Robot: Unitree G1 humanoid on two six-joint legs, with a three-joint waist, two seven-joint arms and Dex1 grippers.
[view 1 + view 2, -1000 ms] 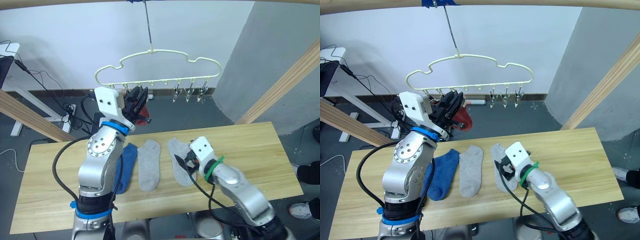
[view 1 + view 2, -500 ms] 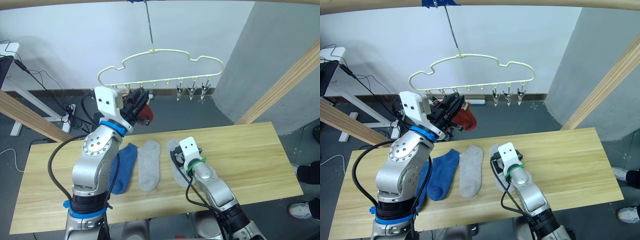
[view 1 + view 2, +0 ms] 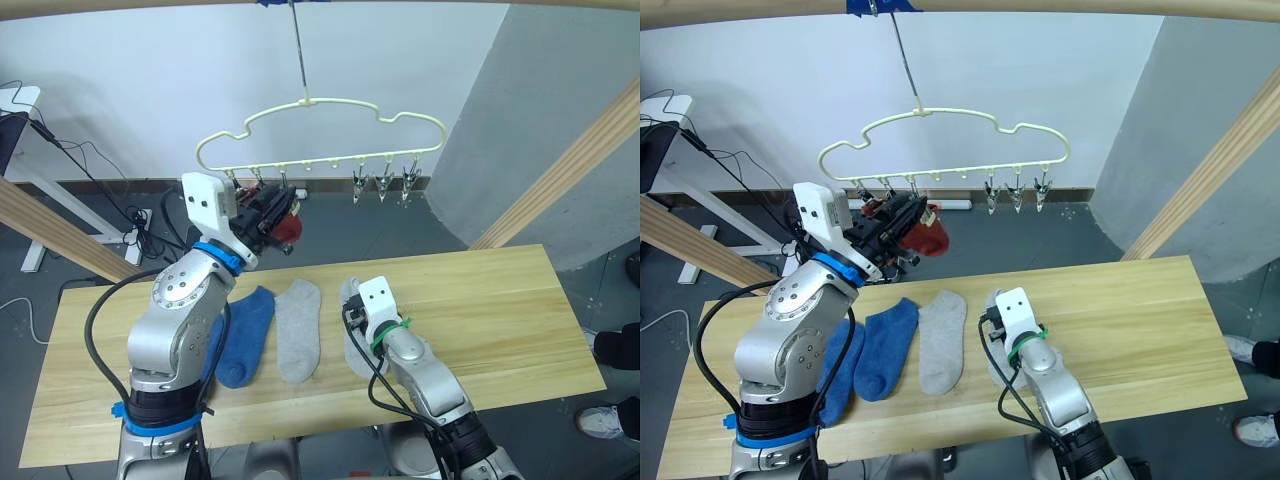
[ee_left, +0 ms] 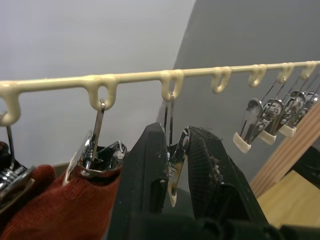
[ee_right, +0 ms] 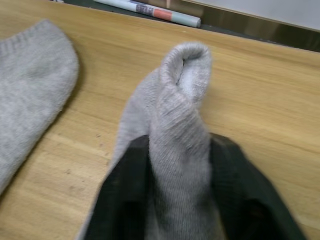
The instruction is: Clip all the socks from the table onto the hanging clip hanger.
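Over the last second the right arm has come down toward the table, and the right gripper point(image 5: 172, 200) is now closing its black fingers on a pinched fold of the rightmost grey sock point(image 5: 172, 125). The sock's cuff stands up in a loop between the fingers while the rest of it lies on the table point(image 3: 520, 300). This sock is therefore being grasped but not yet lifted.

The left gripper point(image 4: 172, 175) has held near the same place at the left part of the clip hanger point(image 3: 320, 135). Its fingers are squeezed on a metal clip point(image 4: 172, 170), the third from the hanger's left end. Beside it, a dark red sock point(image 4: 55, 210) already hangs from the second clip point(image 4: 92, 155). The three clips point(image 3: 385, 185) at the hanger's right end hang bare.

Judgement: one arm holds a clip pressed while the other brings up the next sock, so the grey sock is probably meant for this clip.

Remaining on the table are a second grey sock point(image 3: 297, 328) and two blue socks point(image 3: 885, 345), lying side by side, left of the one being grasped.
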